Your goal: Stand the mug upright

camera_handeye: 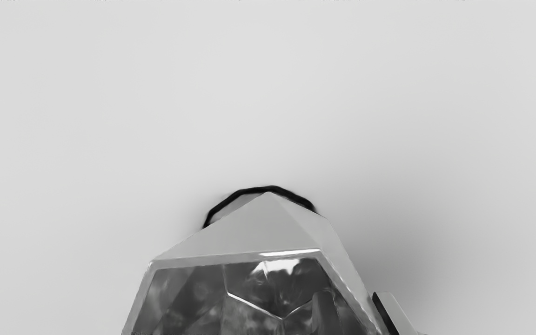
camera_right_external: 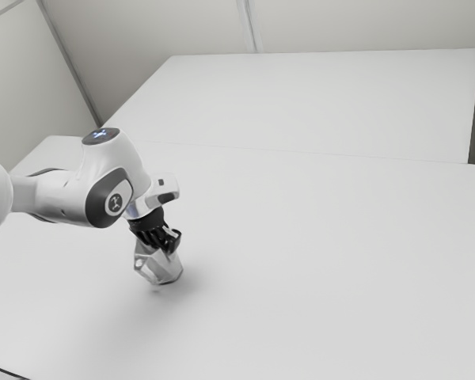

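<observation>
Our black two-finger gripper [camera_right_external: 169, 239] holds the silvery, faceted mug [camera_right_external: 160, 267], tilted, at the white table [camera_right_external: 317, 261]; the wrist view adds our fingers [camera_handeye: 398, 314] pinching its wall, one inside.

Mug [camera_handeye: 240, 239] grey, mottled darker inside, black-edged; pincer [camera_right_external: 168, 245] black; arm [camera_right_external: 67, 194] white, dark grey; table [camera_right_external: 317, 237] pale grey.

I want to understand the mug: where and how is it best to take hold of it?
I would grip the mug by its wall just below the rim, coming from above on its open side and closing across the wall. The mouth faces the wrist camera, and the wall edge looks narrow beside the wide, faceted body.
</observation>
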